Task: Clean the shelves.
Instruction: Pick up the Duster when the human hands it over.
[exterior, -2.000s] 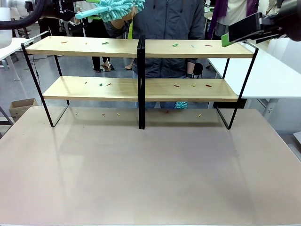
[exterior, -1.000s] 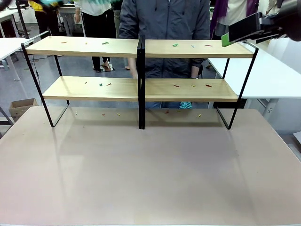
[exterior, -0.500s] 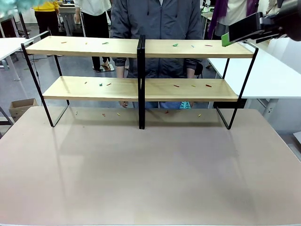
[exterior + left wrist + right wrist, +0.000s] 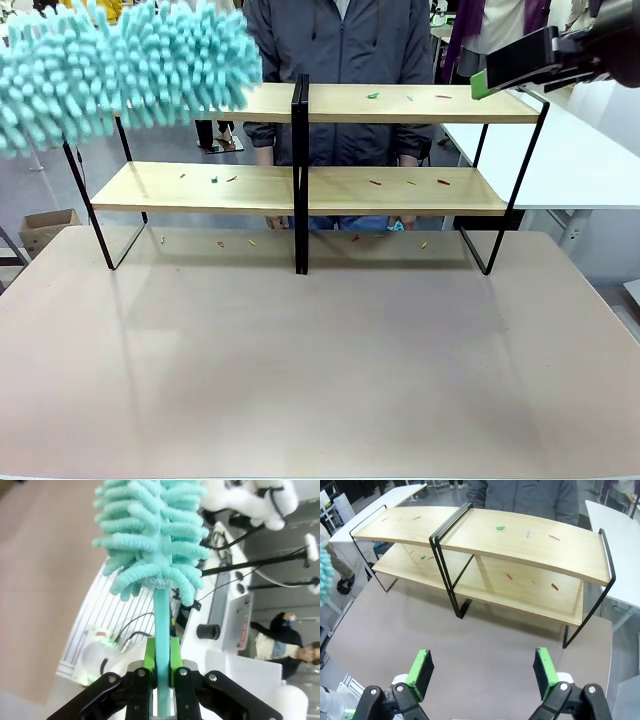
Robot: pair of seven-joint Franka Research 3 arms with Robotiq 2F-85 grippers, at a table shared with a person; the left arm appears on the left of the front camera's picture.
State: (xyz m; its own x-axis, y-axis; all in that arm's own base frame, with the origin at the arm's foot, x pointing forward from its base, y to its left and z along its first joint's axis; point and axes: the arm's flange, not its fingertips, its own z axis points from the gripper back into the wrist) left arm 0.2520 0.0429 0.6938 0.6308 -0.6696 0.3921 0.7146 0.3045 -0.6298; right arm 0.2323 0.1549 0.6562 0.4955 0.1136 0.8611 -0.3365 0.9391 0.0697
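1. Front view: the shelves (image 4: 400, 190) stood at the far part of the beige surface (image 4: 320, 380), with a person (image 4: 340, 50) in a grey jacket just behind them; small coloured scraps (image 4: 375, 183) lay on both boards and on the surface beneath; a fluffy teal duster (image 4: 110, 70) hung in front of the upper board's left end; the right pincer (image 4: 482, 85) showed at the upper right, and I could not tell its opening from here.
2. Left wrist view: the left pincer (image 4: 162, 662) was clamped narrow on the duster's teal handle (image 4: 161, 615); the fluffy head (image 4: 152, 535) rose beyond the fingers.
3. Right wrist view: the right pincer (image 4: 481, 672) stood wide above the surface, its green pads (image 4: 420, 670) well apart; the shelves (image 4: 520, 545) lay ahead, with scraps on both boards.
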